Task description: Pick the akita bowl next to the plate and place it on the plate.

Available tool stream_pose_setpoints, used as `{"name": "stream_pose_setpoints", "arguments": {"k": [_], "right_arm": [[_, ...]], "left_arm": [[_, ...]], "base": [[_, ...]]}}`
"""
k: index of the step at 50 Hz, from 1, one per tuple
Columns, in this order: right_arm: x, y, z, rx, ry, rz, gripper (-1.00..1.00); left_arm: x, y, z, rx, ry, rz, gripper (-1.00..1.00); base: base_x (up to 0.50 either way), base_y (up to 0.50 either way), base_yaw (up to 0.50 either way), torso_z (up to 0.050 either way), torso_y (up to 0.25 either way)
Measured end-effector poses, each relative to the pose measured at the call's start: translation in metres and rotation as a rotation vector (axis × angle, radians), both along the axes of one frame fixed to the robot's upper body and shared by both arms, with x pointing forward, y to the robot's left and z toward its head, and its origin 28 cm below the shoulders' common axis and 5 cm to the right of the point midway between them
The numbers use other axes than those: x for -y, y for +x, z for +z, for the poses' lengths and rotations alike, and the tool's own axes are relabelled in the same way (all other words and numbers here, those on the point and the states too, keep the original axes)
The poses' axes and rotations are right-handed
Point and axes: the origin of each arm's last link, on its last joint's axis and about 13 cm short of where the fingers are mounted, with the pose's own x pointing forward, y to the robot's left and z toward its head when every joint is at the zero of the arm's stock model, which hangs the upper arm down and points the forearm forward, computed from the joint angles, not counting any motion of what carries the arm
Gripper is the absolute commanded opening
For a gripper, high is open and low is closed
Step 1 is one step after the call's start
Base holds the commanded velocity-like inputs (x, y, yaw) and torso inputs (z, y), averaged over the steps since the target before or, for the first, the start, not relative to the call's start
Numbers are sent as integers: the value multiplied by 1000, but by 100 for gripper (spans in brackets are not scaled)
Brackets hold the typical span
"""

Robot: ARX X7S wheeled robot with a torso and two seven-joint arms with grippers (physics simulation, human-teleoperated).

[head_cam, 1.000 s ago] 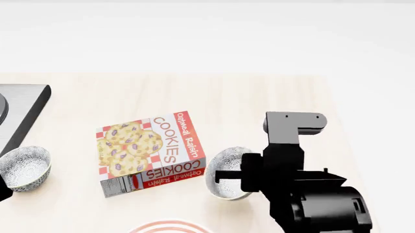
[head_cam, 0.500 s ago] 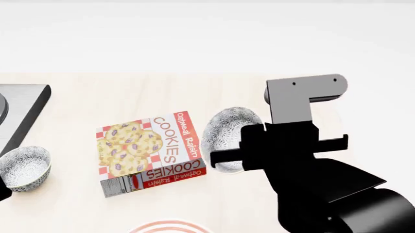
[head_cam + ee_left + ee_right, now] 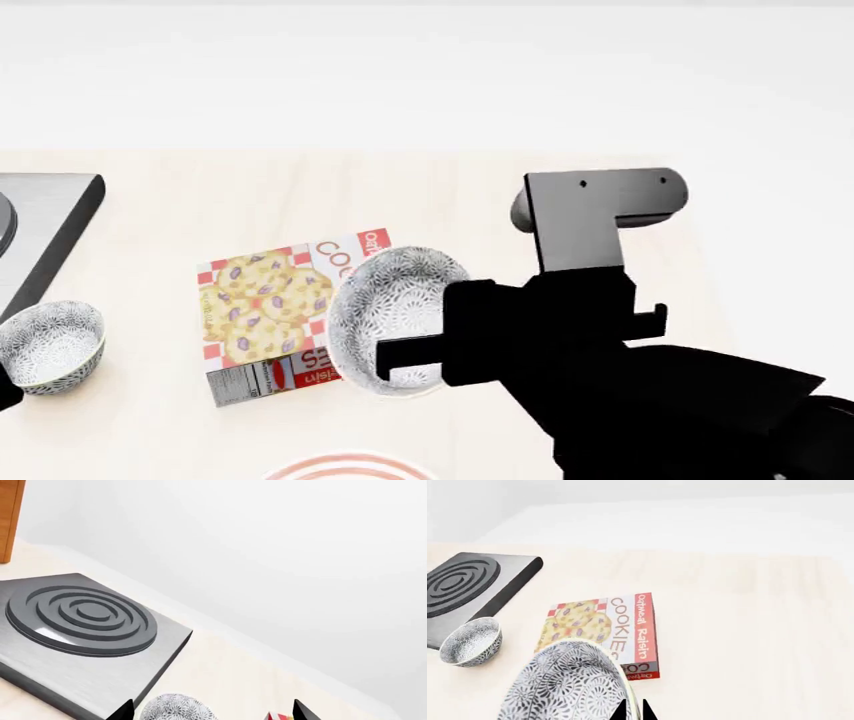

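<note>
From head cam: right gripper (image 3: 390, 362) clamped on rim of akita bowl (image 3: 387, 312), bowl roughly upright, patterned inside facing cam, lifted off table and overlapping right part of cookie box (image 3: 267, 325). Box flat on light wood table (image 3: 441, 200). Second look-alike bowl (image 3: 48, 345) upright at far left, well apart from held one. Plate (image 3: 350, 466) only a sliver of red rings at bottom edge, below held bowl in frame, not touching. Corner of grey hob (image 3: 40, 225) at left edge. Left gripper barely seen, just a dark bit at lower left corner; can't tell its state from here.

Left wrist cam: hob w/ concentric ring burner (image 3: 83, 617) filling lower left, wood panel (image 3: 9, 520) at corner beyond it. Speckled top of second bowl (image 3: 175, 709) showing between two dark fingertips (image 3: 124, 711); tips wide apart w/ nothing between, so left gripper (image 3: 212, 712) spread, not on anything. Small red corner of box (image 3: 279, 716) near other tip.

Right wrist cam: akita bowl (image 3: 570, 685) big in foreground, speckled inside up, rim pinched between fingertips (image 3: 620, 712) at bottom edge. Beyond it cookie box (image 3: 620, 625) flat, "COOKIES" print readable. Second bowl (image 3: 472, 641) upright just beside hob (image 3: 467, 587), whitish-patterned inside visible. Plate not in this view.
</note>
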Motion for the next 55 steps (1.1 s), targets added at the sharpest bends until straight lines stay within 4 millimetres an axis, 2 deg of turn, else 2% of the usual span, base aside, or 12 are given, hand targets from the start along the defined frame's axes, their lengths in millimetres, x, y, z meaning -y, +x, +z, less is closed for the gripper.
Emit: {"name": "stream_pose_setpoints", "arguments": {"k": [14,55], "right_arm": [[-5,-8,-10,-99,87,85,-100],[-20,-23,-69,-278,151,233,-100]], "left_arm": [[0,0,0,0,-1,1,100],[-1,2,-5,-2,-2,2,100]], "base": [[0,0,0,0,1],[0,0,0,0,0]]}}
